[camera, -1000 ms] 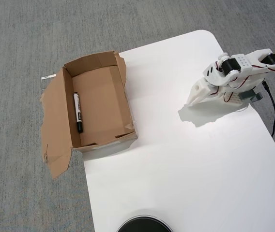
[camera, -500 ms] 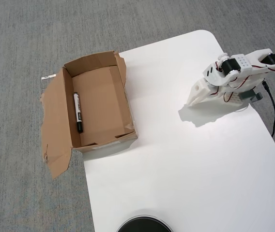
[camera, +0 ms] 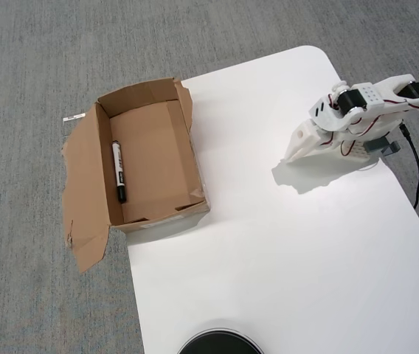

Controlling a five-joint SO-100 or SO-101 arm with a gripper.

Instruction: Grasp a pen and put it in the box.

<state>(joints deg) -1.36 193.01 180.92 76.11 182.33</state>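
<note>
- Overhead view: nothing has changed over the last second. Arm, pen and box sit exactly where they were in both earlier frames.
- Pen lies flat on the floor of the box, along the left wall as this view shows it, black cap toward the bottom of the frame.
- Box sits at the left edge of the white table, half over the grey carpet, ragged flap splayed out on its left side.
- Gripper is folded back by the arm's base at the table's right edge, well apart from the box, with bare table between them.
- Jaws look drawn together with nothing between them; tips point down-left toward the table.
- Black cable hangs off the right edge behind the arm.
- Dark round object pokes in at the bottom edge; can't tell what it is.
- My read: task is done. Pen is in the box, arm is parked, no motion means the run is idling at its end.
</note>
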